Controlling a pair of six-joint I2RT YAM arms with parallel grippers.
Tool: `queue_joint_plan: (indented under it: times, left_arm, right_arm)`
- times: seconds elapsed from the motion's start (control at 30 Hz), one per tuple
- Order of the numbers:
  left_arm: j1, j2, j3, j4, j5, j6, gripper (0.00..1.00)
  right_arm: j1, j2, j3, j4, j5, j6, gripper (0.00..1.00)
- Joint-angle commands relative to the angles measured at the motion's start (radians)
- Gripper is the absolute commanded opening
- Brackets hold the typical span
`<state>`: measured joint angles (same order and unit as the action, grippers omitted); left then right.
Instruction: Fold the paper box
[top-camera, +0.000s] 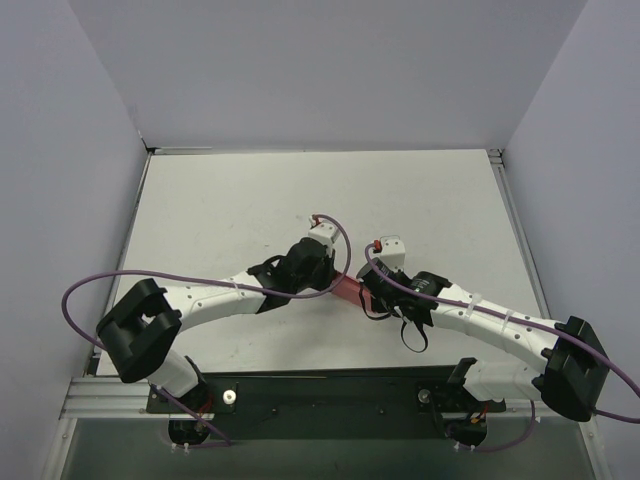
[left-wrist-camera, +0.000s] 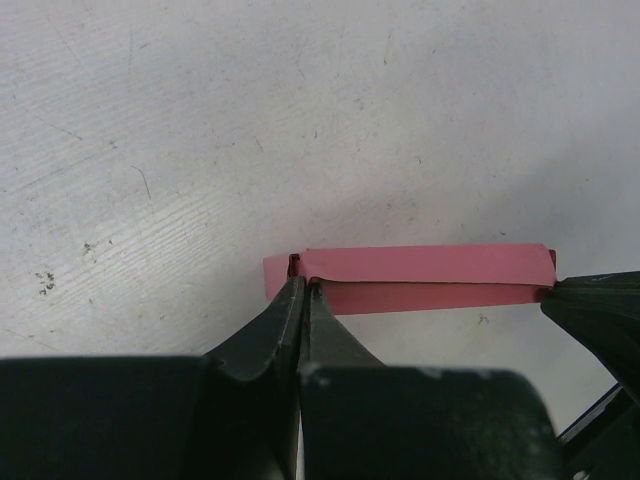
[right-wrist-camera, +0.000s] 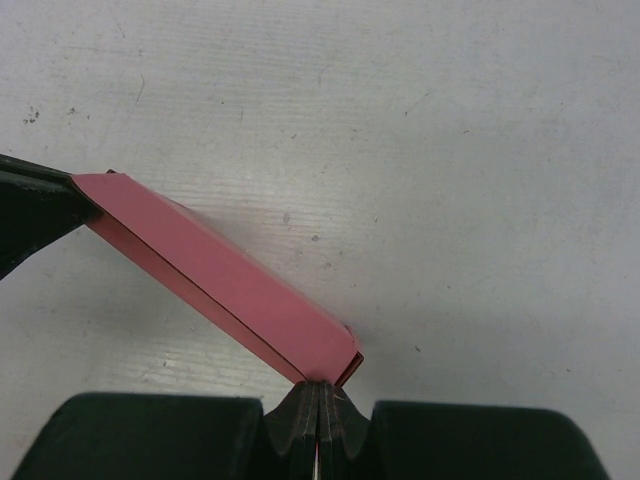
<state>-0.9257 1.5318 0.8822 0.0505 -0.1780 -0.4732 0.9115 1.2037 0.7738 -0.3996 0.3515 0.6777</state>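
The paper box (top-camera: 348, 292) is a pink-red card piece, held between the two grippers just above the white table. In the left wrist view it (left-wrist-camera: 420, 275) shows as a long folded strip with a raised upper wall. My left gripper (left-wrist-camera: 302, 285) is shut on its left end. In the right wrist view the box (right-wrist-camera: 230, 280) runs diagonally from upper left to the jaws. My right gripper (right-wrist-camera: 318, 385) is shut on its near right corner. The other gripper's black finger shows at the strip's far end in each wrist view.
The white table (top-camera: 250, 210) is walled in by pale panels at the back and sides. Both arms (top-camera: 220, 295) bend inward and meet near the table's middle front. Purple cables (top-camera: 90, 285) loop beside them. A black base rail (top-camera: 330, 395) runs along the near edge.
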Motion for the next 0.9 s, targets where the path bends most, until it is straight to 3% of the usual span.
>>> queue_joint_plan:
  times: [0.0,0.6,0.87]
  left_arm:
    - [0.005,-0.019,-0.015,0.026,0.005,0.105,0.0]
    - [-0.019,-0.009,-0.121,0.147,-0.064,0.268,0.0]
    - [-0.035,-0.005,-0.15,0.155,-0.095,0.266,0.0]
  right_arm:
    - [0.004,0.023,-0.022,-0.047,-0.016,0.005,0.0]
    - [0.006,0.04,-0.01,-0.045,-0.017,-0.001,0.0]
    - [0.006,0.046,-0.01,-0.045,-0.016,-0.001,0.0]
